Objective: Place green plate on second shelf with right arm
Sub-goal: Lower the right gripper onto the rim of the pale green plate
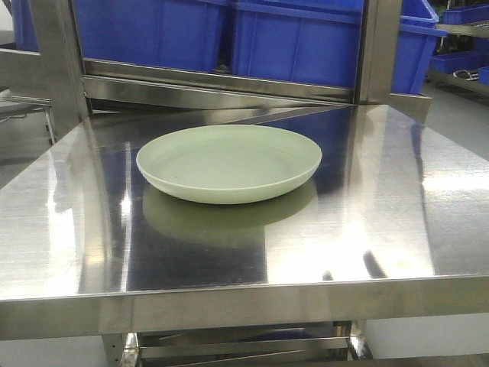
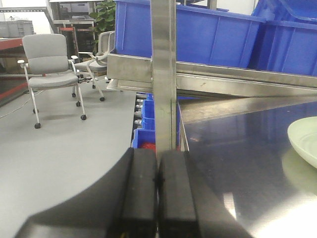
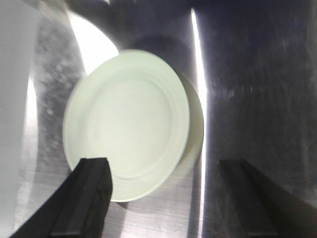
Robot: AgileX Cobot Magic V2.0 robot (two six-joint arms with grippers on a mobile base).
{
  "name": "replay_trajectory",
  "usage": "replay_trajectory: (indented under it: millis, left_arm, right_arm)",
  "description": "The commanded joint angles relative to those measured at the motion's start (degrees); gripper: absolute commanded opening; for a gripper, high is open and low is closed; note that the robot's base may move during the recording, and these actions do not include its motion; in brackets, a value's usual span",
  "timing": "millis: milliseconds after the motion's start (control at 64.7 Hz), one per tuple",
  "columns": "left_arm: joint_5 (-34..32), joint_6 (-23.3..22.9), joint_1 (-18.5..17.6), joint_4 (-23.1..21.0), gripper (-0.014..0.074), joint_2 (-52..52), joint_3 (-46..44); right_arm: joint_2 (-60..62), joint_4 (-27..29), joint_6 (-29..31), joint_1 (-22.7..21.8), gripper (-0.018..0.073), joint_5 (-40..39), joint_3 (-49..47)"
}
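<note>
The plate (image 1: 229, 163) lies on the steel tabletop (image 1: 397, 222), blue bins (image 1: 298, 38) behind. Right claw (image 3: 162, 168) spread above it; left claw (image 2: 157, 171) closed.

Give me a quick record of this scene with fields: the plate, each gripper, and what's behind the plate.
plate: green plate, empty, lying flat on the steel surface
right gripper: right gripper open, over the plate, not gripping it
left gripper: left gripper shut, empty, off to the plate's left
behind: blue bins on the level above
</note>
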State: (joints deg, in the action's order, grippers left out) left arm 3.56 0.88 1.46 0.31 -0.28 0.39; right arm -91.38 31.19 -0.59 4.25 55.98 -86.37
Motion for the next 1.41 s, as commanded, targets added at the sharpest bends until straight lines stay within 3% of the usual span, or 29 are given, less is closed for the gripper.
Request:
replay_trajectory:
  millis: [0,417,572,803,1082,1391]
  left_arm:
    - [-4.8,-0.1,-0.1,0.0,0.0130,-1.0,2.4]
    - [-4.8,-0.1,-0.1,0.0,0.0130,-1.0,2.4]
    - [-4.8,-0.1,-0.1,0.0,0.0130,-1.0,2.4]
    - [-4.8,-0.1,-0.1,0.0,0.0130,-1.0,2.4]
    - [-4.8,-0.1,-0.1,0.0,0.0130,-1.0,2.4]
    - [-4.8,-0.1,-0.1,0.0,0.0130,-1.0,2.4]
  right_arm:
    - [-0.9,4.0,0.3,-0.2,0.0559,-2.0,-2.2]
    - [-12.4,19.6,3.8,0.5,0.0559,0.0,-2.2]
    - [-14.8,22.7,5.0,0.7,0.0559,0.0,-2.2]
    - [-17.1,22.6,5.4,1.5,0.0559,-1.1,-2.2]
    - [-18.6,14.7,5.4,1.7,0.0559,-3.5,-2.2]
    - [-20.5,14.5,5.4,2.6,0.0554,-6.4,-2.1]
